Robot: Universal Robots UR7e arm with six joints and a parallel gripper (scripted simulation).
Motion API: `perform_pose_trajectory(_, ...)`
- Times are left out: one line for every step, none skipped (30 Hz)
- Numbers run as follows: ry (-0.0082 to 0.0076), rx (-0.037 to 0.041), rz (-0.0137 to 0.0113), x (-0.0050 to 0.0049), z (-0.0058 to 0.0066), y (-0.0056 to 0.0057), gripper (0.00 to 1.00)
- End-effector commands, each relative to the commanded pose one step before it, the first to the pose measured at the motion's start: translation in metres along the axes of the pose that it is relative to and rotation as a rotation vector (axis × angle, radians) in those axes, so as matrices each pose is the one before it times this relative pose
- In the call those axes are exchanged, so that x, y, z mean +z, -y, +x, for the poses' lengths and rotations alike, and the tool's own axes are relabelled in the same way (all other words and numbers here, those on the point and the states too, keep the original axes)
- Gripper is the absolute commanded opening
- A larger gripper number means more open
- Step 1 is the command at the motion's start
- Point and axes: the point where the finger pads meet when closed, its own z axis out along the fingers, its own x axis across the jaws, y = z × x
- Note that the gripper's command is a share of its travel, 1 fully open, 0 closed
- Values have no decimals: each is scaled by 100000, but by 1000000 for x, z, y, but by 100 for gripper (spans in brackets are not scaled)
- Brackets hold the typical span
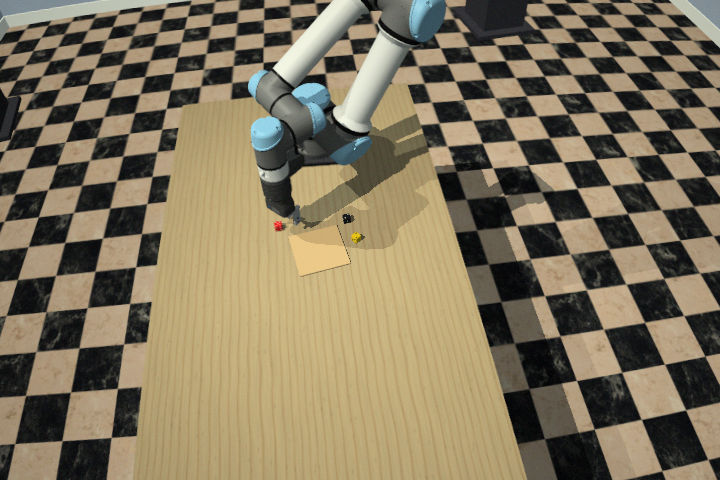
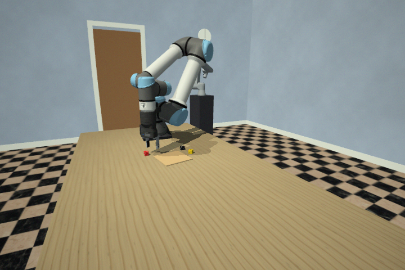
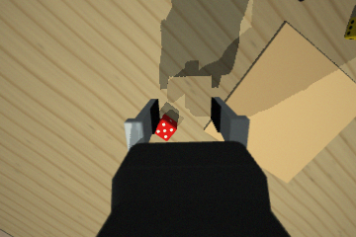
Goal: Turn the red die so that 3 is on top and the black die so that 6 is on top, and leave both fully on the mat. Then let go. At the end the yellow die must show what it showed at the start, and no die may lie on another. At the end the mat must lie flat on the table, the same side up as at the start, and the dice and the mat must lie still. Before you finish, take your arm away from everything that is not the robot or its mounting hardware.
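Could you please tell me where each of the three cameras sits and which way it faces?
Top: high above, looking down on the table; the arm and open gripper show.
Exterior: beyond the table's far end, facing the arm and door.
Wrist: on the gripper, looking down between the jaws at the red die.
All three share the red die, mat and yellow die.

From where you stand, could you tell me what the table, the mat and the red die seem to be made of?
Table: looks like light wood, matte, with long grain lines. Mat: thin, flat tan sheet with no grain, perhaps card or cork; hard to tell. Red die: smooth, solid red with white pips, probably plastic.
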Motion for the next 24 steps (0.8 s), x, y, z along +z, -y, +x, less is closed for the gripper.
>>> perform_pose_trajectory(13,239,325,1190,10443,12892,100)
perform_pose_trajectory(0,0,0,0,0,0,100)
perform_pose_trajectory(0,0,-1,-1,2348,2392,100)
perform_pose_trajectory(0,0,0,1,2405,2429,100)
perform_pose_trajectory(0,0,0,0,2465,2498,100)
perform_pose_trajectory(0,0,0,-1,2517,2559,100)
perform_pose_trajectory(0,0,0,0,2558,2593,100)
perform_pose_trajectory(0,0,0,1,2593,2623,100)
perform_pose_trajectory(0,0,0,0,2624,2662,100)
perform_pose_trajectory(0,0,0,-1,2650,2694,100)
perform_pose_trajectory(0,0,0,0,2665,2702,100)
perform_pose_trajectory(0,0,0,1,2677,2708,100)
perform_pose_trajectory(0,0,0,0,2685,2723,100)
perform_pose_trajectory(0,0,0,-1,2689,2732,100)
perform_pose_trajectory(0,0,0,-1,2686,2728,100)
perform_pose_trajectory(1,0,1,2,2678,2708,100)
perform_pose_trajectory(0,0,0,1,2668,2704,100)
perform_pose_trajectory(0,0,0,0,0,0,100)
perform_pose_trajectory(0,0,0,0,0,0,100)
perform_pose_trajectory(0,0,0,-1,2655,2697,100)
perform_pose_trajectory(-1,0,-1,-2,2638,2682,100)
perform_pose_trajectory(1,0,1,3,2615,2643,100)
perform_pose_trajectory(0,0,0,1,2592,2626,100)
perform_pose_trajectory(0,0,0,-1,2566,2607,100)
